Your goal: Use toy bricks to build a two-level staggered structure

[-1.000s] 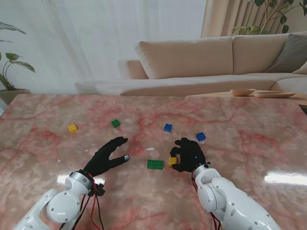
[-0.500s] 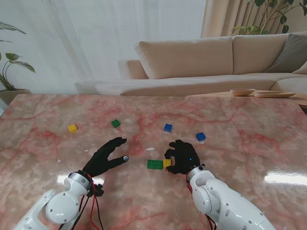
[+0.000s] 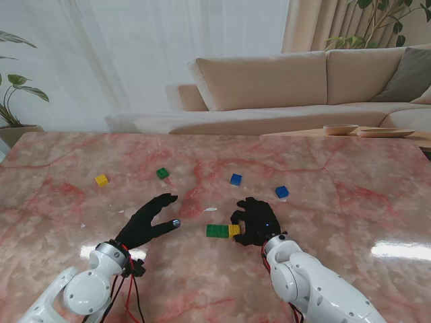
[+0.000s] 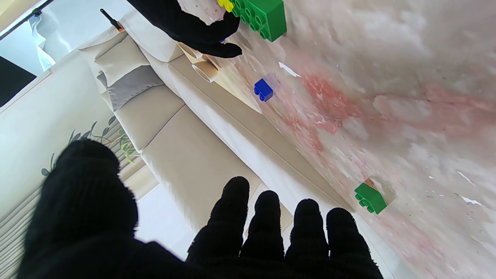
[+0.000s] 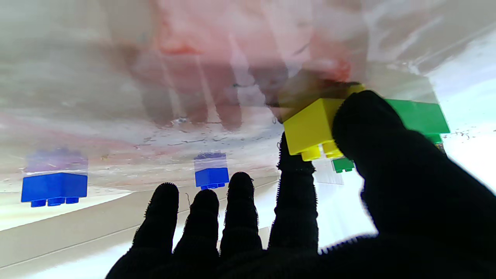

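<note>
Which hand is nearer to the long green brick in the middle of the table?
Right. The right hand sits just right of the long green brick, with its fingers around a yellow brick against its end. The left hand rests open, farther off to its left.

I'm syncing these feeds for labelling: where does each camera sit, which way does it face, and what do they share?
Stand view: above the shoulders, looking down at the table; both arms show.
Left wrist: looks along the open left hand towards the sofa.
Right wrist: looks along the right hand with its fingers around the yellow brick.
All share the long green brick.
</note>
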Robot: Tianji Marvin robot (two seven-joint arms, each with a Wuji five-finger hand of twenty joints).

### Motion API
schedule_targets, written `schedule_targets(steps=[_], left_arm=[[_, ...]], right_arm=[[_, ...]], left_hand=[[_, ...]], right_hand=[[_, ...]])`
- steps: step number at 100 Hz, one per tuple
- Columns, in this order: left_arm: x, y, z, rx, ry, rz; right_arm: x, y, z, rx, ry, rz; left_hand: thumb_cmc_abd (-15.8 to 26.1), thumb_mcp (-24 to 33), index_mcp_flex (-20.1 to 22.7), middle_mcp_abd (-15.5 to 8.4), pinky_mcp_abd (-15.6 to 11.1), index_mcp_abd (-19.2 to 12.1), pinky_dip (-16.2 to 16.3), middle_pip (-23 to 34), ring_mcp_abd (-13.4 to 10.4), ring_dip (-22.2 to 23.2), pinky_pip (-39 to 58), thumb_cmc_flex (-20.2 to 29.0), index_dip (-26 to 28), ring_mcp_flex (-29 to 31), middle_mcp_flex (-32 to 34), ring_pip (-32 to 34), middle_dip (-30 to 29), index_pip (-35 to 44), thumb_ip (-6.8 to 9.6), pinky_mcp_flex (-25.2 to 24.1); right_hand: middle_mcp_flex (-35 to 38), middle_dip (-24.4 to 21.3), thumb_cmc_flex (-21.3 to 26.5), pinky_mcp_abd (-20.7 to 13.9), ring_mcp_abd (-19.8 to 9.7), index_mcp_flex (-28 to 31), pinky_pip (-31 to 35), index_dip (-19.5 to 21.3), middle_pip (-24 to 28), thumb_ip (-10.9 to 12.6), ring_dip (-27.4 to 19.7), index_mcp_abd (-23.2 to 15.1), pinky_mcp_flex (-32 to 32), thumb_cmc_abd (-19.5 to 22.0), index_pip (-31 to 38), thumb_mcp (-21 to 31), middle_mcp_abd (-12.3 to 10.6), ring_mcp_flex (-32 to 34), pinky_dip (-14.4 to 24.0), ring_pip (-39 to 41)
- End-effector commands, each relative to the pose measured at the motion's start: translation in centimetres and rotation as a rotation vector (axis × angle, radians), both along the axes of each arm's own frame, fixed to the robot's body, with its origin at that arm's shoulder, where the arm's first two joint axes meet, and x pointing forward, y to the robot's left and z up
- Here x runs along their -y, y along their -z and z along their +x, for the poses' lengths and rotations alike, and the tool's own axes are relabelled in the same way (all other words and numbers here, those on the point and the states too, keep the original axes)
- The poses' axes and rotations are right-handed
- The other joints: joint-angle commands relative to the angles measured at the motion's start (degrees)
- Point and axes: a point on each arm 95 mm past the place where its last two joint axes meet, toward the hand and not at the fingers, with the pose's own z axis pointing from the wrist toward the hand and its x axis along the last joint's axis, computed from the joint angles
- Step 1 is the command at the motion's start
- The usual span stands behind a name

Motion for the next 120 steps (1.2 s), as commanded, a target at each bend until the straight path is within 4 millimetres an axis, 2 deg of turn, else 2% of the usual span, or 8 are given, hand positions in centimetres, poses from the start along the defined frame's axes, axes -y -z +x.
schedule_targets(steps=[1,15,33,74,80,97,109,120], left_arm=[[0.2,0.2,-0.2,-0.002,0.002,0.001],[0.2,0.2,-0.2,-0.003,0.003,0.002],[0.2,0.2,-0.3,-0.003,0.002,0.003],[0.2,0.2,-0.3,-0.002,0.003,0.004],[0.1,0.2,-0.3,-0.003,0.002,0.004],[0.1,0.1,-0.3,0.0,0.001,0.005],[0.1,0.1,-0.3,0.003,0.001,0.004],[0.1,0.0,-0.2,0.006,0.0,0.003]], right_arm=[[0.1,0.9,-0.7,-0.034,0.0,-0.009],[0.1,0.9,-0.7,-0.035,-0.002,-0.01],[0.1,0.9,-0.8,-0.037,-0.008,-0.016],[0.0,0.9,-0.9,-0.041,-0.03,-0.027],[-0.1,0.9,-1.0,-0.043,-0.032,-0.026],[-0.1,0.6,-1.0,-0.033,-0.04,-0.017],[-0.2,-0.4,-1.4,-0.004,-0.04,0.001],[-0.2,-1.9,-1.8,0.044,-0.038,0.019]], left_hand=[[1.4,1.6,1.5,-0.7,-2.4,-0.5,0.5,0.7,-3.0,-0.5,-2.3,-0.5,0.4,-0.4,0.0,-1.4,0.5,0.3,0.28,-0.7],[1.3,1.6,1.4,-0.6,-2.4,-0.5,0.6,0.7,-2.9,-0.5,-2.4,-0.5,0.4,-0.5,0.0,-1.4,0.5,0.3,0.26,-0.7],[1.3,1.7,1.4,-0.7,-2.5,-0.6,0.6,0.7,-2.9,-0.5,-2.6,-0.4,0.4,-0.4,0.1,-1.4,0.5,0.3,0.25,-0.7],[1.0,2.0,1.3,-0.6,-2.5,-0.6,0.7,0.7,-2.9,-0.4,-2.8,-0.3,0.4,-0.5,0.0,-1.4,0.5,0.4,0.14,-0.7],[1.0,2.0,1.3,-0.6,-2.5,-0.6,0.8,0.7,-2.9,-0.4,-2.9,-0.3,0.4,-0.5,0.0,-1.4,0.5,0.4,0.11,-0.7],[0.9,2.1,1.2,-0.7,-2.5,-0.6,0.8,0.6,-2.9,-0.4,-3.1,-0.4,0.4,-0.5,-0.1,-1.4,0.4,0.4,0.05,-0.8],[0.9,2.0,1.2,-0.7,-2.6,-0.6,0.9,0.7,-2.8,-0.4,-3.1,-0.6,0.4,-0.6,-0.1,-1.4,0.4,0.3,0.03,-0.7],[1.0,2.0,1.2,-0.7,-2.5,-0.5,1.0,0.6,-2.9,-0.4,-3.1,-0.7,0.4,-0.5,-0.1,-1.4,0.4,0.3,0.03,-0.7]], right_hand=[[0.1,-0.9,-0.4,0.2,-1.6,2.7,0.3,0.9,-0.8,-0.4,1.1,-2.6,-0.1,0.4,0.6,2.1,-0.6,1.4,1.5,0.2],[-0.2,-0.9,-1.0,0.2,-1.6,2.3,0.2,0.9,-1.2,0.6,1.1,-1.6,-0.1,1.7,-0.9,-0.1,-0.5,1.4,1.6,0.0],[-0.7,-1.0,-2.3,0.2,-1.5,2.3,0.0,1.3,-1.9,7.0,1.2,1.3,-0.2,3.0,-6.2,-3.7,-0.2,1.1,1.8,-0.4],[-1.5,-1.2,-1.3,0.3,-1.3,0.5,-0.4,0.3,-2.8,7.4,1.1,3.3,-0.6,2.0,-11.1,-9.7,-0.1,0.7,1.9,-1.0],[-2.1,-1.3,-1.2,0.3,-1.2,-1.1,-0.5,-0.1,-3.1,7.7,1.1,4.7,-0.8,2.4,-12.8,-11.5,0.1,0.5,1.9,-1.2],[-4.7,-1.4,-2.7,0.2,-1.0,-6.2,-1.0,-5.0,-3.9,9.0,0.7,10.9,-1.5,2.7,-22.6,-16.8,0.5,0.0,2.1,-3.1],[-5.1,-2.1,-5.1,0.3,-0.9,-9.0,-1.2,-10.2,-5.9,9.7,1.0,14.9,-1.9,3.1,-30.1,-18.0,0.7,-0.1,2.3,-3.8],[-5.4,-2.3,-8.0,0.6,-0.6,-12.1,-1.5,-12.8,-7.3,10.1,1.4,17.2,-2.2,4.9,-33.7,-17.9,0.8,0.1,2.2,-3.5]])
